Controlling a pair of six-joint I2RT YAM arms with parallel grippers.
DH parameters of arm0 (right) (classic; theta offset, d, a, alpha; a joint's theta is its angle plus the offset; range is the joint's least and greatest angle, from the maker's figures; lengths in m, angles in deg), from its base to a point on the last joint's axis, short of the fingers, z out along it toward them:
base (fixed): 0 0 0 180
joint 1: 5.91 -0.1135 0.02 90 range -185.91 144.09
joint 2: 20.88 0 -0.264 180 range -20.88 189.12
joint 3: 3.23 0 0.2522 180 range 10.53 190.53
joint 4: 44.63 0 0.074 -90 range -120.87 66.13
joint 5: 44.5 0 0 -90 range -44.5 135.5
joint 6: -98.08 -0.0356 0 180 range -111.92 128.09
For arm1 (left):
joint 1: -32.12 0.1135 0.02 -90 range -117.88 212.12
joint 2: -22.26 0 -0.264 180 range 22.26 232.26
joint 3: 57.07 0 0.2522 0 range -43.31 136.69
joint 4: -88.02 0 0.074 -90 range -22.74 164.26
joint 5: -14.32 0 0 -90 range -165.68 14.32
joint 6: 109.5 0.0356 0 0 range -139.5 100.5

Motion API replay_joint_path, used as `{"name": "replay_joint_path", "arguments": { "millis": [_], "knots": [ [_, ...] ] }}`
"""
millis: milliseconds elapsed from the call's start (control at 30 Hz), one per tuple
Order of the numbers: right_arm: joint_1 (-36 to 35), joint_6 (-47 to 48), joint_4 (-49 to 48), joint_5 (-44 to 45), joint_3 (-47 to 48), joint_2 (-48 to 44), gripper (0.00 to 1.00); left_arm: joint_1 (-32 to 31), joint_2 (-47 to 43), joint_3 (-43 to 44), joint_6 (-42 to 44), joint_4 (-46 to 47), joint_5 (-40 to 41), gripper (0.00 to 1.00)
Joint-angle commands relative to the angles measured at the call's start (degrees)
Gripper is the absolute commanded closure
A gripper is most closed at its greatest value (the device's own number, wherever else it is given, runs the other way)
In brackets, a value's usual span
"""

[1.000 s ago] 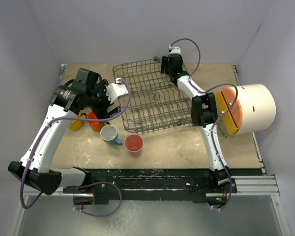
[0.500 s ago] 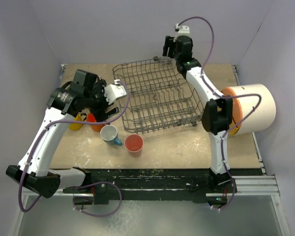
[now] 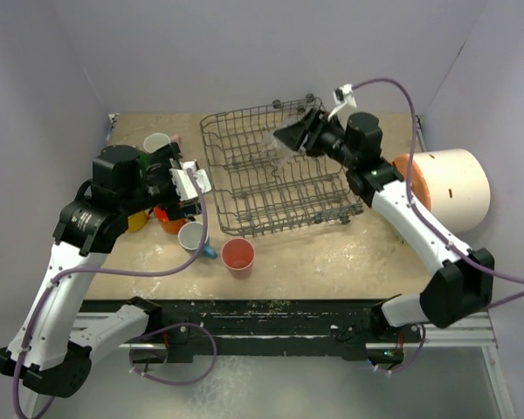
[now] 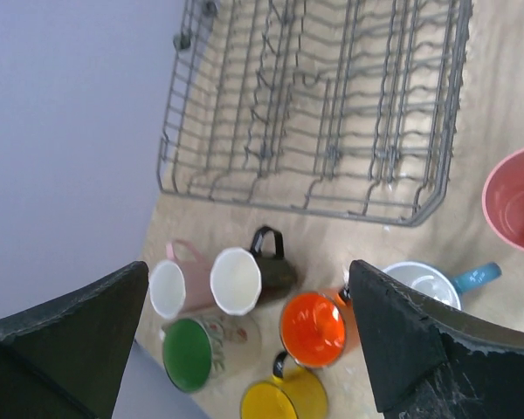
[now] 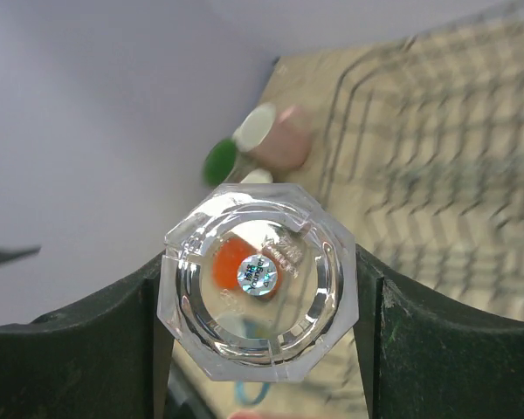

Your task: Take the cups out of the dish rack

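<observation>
Right gripper point(image 3: 301, 133): clenched on the clear glass point(image 5: 258, 278), base toward its own camera, held above the dish rack point(image 4: 284, 202), likely to clear the prongs.
Left gripper point(image 3: 185, 181): spread wide, holding nothing, above the cups point(image 4: 313, 328) grouped beside the rack.
Rack: looks bare in the left wrist view.
View gap: the overhead view barely shows the glass; the right wrist view shows the grip plainly.

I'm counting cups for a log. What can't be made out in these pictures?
Top view: black mug hidden under the left arm.
Left wrist: pink tumbler cut by the right edge.
Right wrist: rack blurred; held glass blocks the middle.
</observation>
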Motion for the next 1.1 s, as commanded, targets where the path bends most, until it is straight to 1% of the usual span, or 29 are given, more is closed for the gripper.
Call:
{"name": "replay_joint_path", "arguments": {
  "millis": [0,67,167,233,300,500,700,800,867,1067],
  "knots": [
    [-1.73,-17.25,-13.06,-11.73,-10.61,-8.71,0.77,-0.03,-0.34,-0.81,1.96,7.8,-8.68,0.01],
    [-2.75,-23.75,-18.53,-14.32,-15.27,-10.93,0.77,-0.06,-0.05,-0.35,1.53,7.67,-11.16,0.01],
    [-5.21,-35.46,-31.09,-16.96,-23.08,-11.75,0.78,-0.01,-0.35,-0.26,2.85,7.0,-16.09,0.01],
    [-7.42,-42.21,-39.91,-17.57,-26.05,-10.97,0.79,0.0,-0.76,-0.28,3.85,6.47,-18.76,0.0],
    [-9.72,-47.02,-45.38,-16.98,-27.81,-9.7,0.8,-0.03,-1.04,-0.2,4.5,5.9,-20.35,0.01],
    [-16.73,-55.16,-56.35,-13.22,-28.35,-4.57,0.82,-0.05,-1.09,0.91,5.24,3.61,-22.28,0.06],
    [-20.7,-59.72,-63.33,-9.12,-29.45,-0.97,0.83,-0.05,-1.66,2.0,3.59,3.34,-23.39,0.16],
    [-22.08,-61.33,-65.4,-6.32,-30.48,-0.37,0.83,-0.04,-2.38,1.66,3.25,2.95,-24.25,0.23],
    [-23.07,-62.13,-66.49,-4.73,-30.48,0.16,0.83,-0.04,-2.87,1.15,2.56,3.16,-24.36,0.31],
    [-27.53,-63.38,-68.87,0.64,-29.4,2.14,0.79,-0.04,-3.75,0.28,-2.23,7.06,-24.32,0.64]
  ]
}}
